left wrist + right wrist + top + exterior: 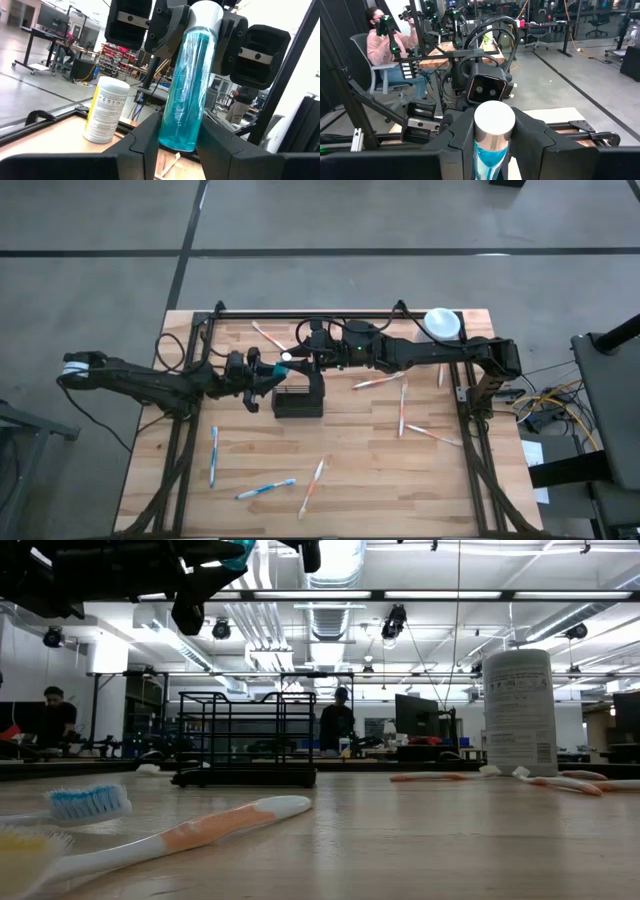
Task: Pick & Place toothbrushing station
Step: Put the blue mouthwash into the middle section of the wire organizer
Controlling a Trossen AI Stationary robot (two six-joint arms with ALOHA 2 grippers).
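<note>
Near the middle of the wooden table [350, 480], slightly toward its far half, the toothbrushing station [298, 402] is standing upright as a small black wire-mesh basket; in the low view it is showing as an open black frame [245, 745] resting on the tabletop. Just above and beyond the basket, both grippers are meeting on one object: a translucent blue-green tube with a white cap [187, 85], which is being held off the table. The left gripper [262, 372], reaching in from the left, is gripping the tube's blue lower body between its two dark fingers [142, 145]. The right gripper [303, 360], reaching in from the right, is clamping the tube at its capped end, the round white cap [494, 119] sitting between that gripper's fingers [457, 137]. Scattered toothbrushes are lying flat around the basket: an orange-and-white one [378, 381] to its right, another [403, 409] beside that, a blue one [213, 456] at the near left, a blue one [266, 489] and an orange one [313, 487] near the front edge. A white-topped cylindrical canister [442, 323] is standing at the far right corner of the table. Beyond the table, a seated person in a pink top [387, 47] is showing in the right wrist view.
</note>
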